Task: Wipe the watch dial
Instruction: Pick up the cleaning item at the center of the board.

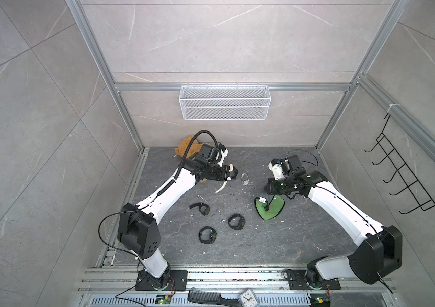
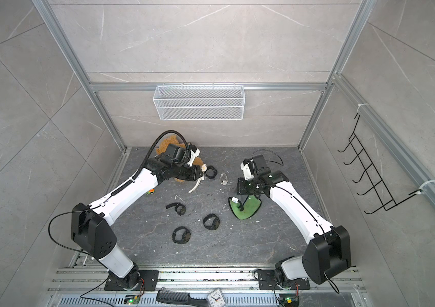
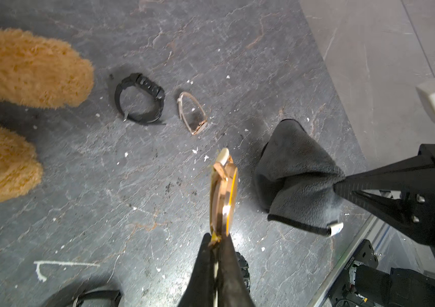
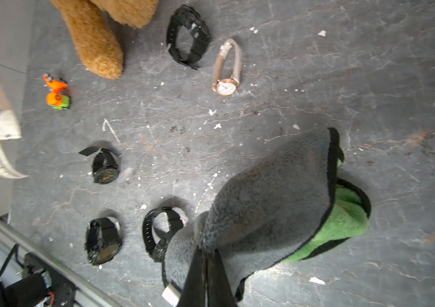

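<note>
Nearest me, 3 black watches (image 1: 207,235) lie on the counter (image 1: 290,239). Further back, right claw (image 4: 207,261) is clamped on the grey-green cloth (image 4: 272,196), w/ its lower edge resting on the counter. Left claw (image 3: 217,247) pinches a gold watch (image 3: 224,196) up off the counter, just beside the cloth; teddy bear (image 3: 25,69) behind.

Left arm covering most of shaggy brown plush toy (image 1: 187,144); picture's near edge cropping small white alarm clock (image 1: 248,298).

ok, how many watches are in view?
6. Cream-strap watch in left gripper; black watch and rose-gold watch near it; three black watches mid-table. Arms may hide more.
</note>
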Available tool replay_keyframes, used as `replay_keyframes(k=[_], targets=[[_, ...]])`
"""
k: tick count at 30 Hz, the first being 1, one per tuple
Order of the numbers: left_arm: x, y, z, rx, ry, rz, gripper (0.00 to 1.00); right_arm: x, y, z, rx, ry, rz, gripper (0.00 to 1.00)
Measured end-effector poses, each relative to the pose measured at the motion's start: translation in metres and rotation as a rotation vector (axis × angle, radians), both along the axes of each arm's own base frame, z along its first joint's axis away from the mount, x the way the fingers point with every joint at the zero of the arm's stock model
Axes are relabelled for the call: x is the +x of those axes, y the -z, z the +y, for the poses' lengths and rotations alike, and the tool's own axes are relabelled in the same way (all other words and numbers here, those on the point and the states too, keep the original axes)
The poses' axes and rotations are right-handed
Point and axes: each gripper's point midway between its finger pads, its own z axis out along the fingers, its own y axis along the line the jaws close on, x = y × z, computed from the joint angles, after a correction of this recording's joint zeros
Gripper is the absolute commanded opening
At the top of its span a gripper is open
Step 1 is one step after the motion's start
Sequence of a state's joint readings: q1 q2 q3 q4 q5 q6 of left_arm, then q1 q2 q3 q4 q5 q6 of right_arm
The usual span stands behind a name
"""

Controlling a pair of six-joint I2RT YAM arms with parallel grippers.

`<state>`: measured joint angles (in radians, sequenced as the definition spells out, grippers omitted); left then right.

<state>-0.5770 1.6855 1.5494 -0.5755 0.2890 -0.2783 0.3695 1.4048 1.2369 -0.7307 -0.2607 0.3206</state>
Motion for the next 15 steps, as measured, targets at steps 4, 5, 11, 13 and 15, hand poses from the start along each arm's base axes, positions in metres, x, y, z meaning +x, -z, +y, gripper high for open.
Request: replay_keyframes(k=[4, 5, 11, 13, 15], targets=[[-0.003, -0.007, -0.023, -0.01, 0.064, -0.024, 0.0, -0.009, -0.02, 0.005, 0.055, -0.027, -0.034, 0.0], [-0.004, -0.008, -0.028, -0.012, 0.08, -0.03, 0.0, -0.011, -0.026, 0.006, 0.069, -0.034, -0.045, 0.0], [-0.016, -0.009, -0.062, -0.004, 0.194, -0.068, 0.0, -0.025, -0.06, 0.01, 0.151, -0.055, -0.113, 0.0], [-0.024, -0.009, -0.072, 0.001, 0.236, -0.082, 0.0, -0.028, -0.071, 0.011, 0.177, -0.059, -0.137, 0.0], [-0.032, -0.009, -0.078, 0.005, 0.27, -0.094, 0.0, -0.029, -0.078, 0.013, 0.199, -0.059, -0.154, 0.0]])
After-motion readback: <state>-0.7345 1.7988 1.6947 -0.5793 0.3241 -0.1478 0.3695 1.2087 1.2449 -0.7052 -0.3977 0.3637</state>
